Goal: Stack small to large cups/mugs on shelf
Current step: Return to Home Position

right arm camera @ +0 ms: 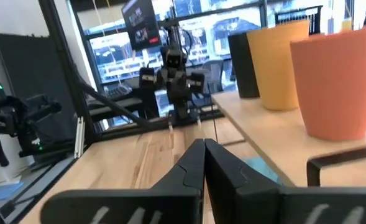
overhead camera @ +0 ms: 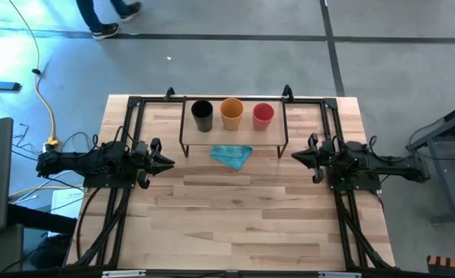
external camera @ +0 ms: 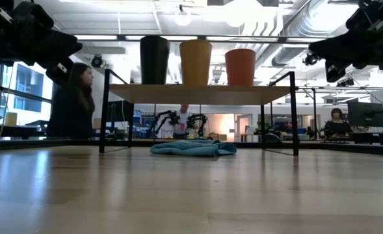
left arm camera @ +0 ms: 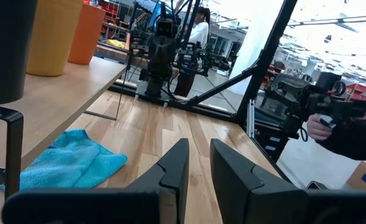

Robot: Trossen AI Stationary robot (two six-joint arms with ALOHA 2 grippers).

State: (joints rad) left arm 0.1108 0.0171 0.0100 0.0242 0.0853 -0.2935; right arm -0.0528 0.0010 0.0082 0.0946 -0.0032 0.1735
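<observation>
A: Job finished?
B: Nearly, it seems. Left of the shelf (overhead camera: 246, 136), the left claw (overhead camera: 170, 161) hangs empty, fingers (left arm camera: 173, 171) slightly parted. On the shelf: black cup (overhead camera: 202, 116), yellow-orange cup (overhead camera: 232, 113), red-orange cup (overhead camera: 263, 116), lined up. Right of it, the right claw (overhead camera: 294, 156) is clenched empty. Only parking looks left.

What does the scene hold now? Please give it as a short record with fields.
shelf: holds three upright cups in one row
cups, left arm's side to right arm's side: black cup, yellow-orange cup, red-orange cup
cloth: light blue, on the table at the shelf's front edge
left pincer: beside the shelf's end, slightly open, empty
right pincer: beside the other end, shut, empty
</observation>
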